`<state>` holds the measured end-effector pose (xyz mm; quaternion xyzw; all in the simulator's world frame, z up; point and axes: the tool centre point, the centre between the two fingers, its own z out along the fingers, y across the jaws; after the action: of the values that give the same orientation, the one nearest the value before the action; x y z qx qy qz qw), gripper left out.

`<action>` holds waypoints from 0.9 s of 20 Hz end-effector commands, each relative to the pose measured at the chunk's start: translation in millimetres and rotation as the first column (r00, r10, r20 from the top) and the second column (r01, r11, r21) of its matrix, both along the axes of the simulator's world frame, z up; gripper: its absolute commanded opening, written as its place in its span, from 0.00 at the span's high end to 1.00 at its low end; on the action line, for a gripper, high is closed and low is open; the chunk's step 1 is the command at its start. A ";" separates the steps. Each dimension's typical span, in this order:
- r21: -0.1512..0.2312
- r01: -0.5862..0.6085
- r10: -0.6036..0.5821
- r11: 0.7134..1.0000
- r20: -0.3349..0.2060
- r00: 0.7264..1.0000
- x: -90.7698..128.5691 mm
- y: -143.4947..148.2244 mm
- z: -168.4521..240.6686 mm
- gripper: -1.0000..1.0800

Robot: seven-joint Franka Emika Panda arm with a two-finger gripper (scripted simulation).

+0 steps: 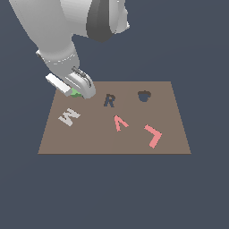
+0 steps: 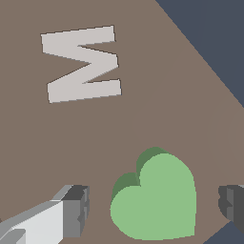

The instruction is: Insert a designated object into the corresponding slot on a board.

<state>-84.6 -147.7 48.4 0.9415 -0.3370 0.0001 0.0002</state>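
Tool (image 2: 152,207) wide, straddling green heart (image 2: 157,198) near board (image 1: 134,143) edge, gaps both sides; white M (image 2: 82,64) at 11 o'clock.

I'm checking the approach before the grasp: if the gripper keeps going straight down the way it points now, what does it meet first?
Most likely the green heart block: it sits between the open fingers of the gripper, on the board. The remaining height is unclear.

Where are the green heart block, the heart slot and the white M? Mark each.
green heart block (image 2: 157,200): wrist view, middle of its top face.
heart slot (image 1: 144,95): exterior view, centre of the dark cutout.
white M (image 2: 82,63): wrist view, on its diagonal stroke.
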 end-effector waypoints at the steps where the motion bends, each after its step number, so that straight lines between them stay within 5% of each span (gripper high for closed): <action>1: 0.000 -0.001 0.001 1.000 -0.001 1.000 -0.2 0.2 -4.0 0.04; 8: 0.001 -0.002 0.002 1.000 0.000 1.000 -0.1 0.8 -18.5 0.04; 9: 0.001 -0.002 0.002 1.000 0.000 1.000 -0.1 0.8 -18.5 1.00; 18: 0.001 -0.002 0.002 1.000 0.000 1.000 -0.1 0.8 -18.5 1.00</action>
<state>-84.4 -146.6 30.7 0.9419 -0.3360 0.0004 -0.0003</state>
